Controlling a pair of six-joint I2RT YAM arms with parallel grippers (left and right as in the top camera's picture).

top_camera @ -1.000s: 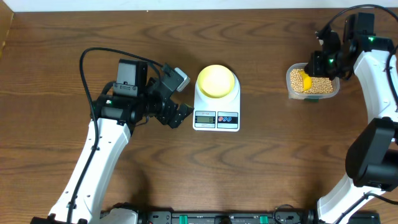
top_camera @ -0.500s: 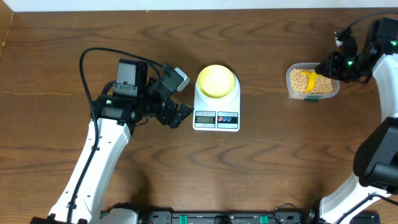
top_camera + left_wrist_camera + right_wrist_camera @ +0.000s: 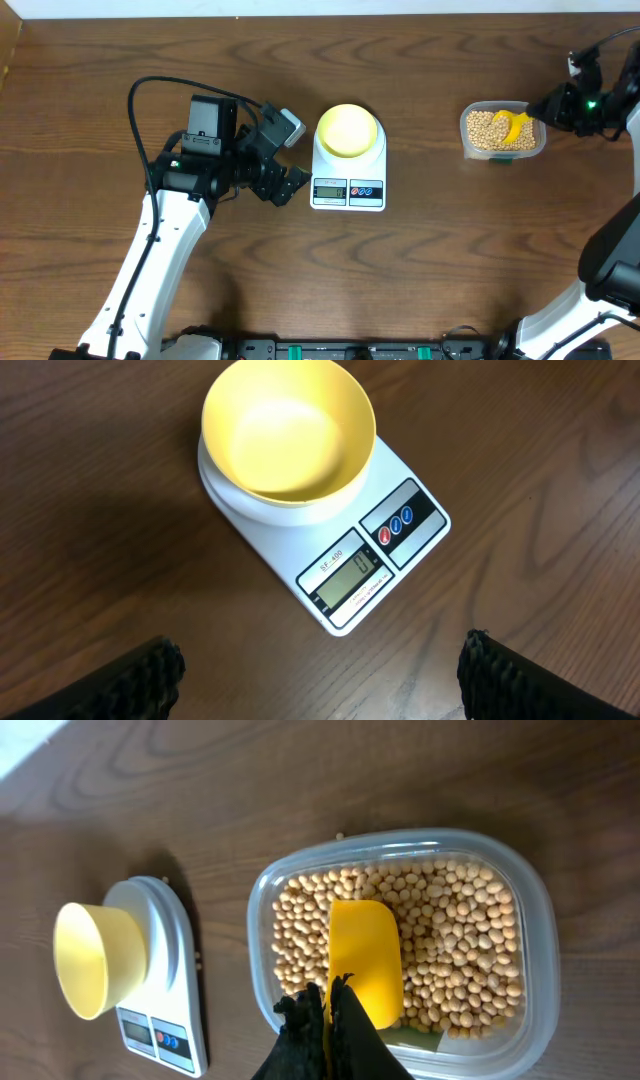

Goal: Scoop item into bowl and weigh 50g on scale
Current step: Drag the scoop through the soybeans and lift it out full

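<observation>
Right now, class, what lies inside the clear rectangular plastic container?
Small round tan beans, with a yellow plastic scoop on them, held by the right gripper. Whatever lies beneath the scoop and beans is covered.

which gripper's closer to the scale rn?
Left. The left gripper sits open just off the left edge of the scale; the right gripper is far off at the bean container, shut on the yellow scoop.

Angling the left arm [image 3: 160, 240] up from the near edge, bending at the wrist, pointing the left gripper [image 3: 322, 680] rightward with jaws gaping wide, gripping nothing. Reaching the right arm [image 3: 605, 265] along the far right side, pinching the right gripper [image 3: 327, 1005] tight on the yellow scoop [image 3: 366, 955], fingers pressing together.
</observation>
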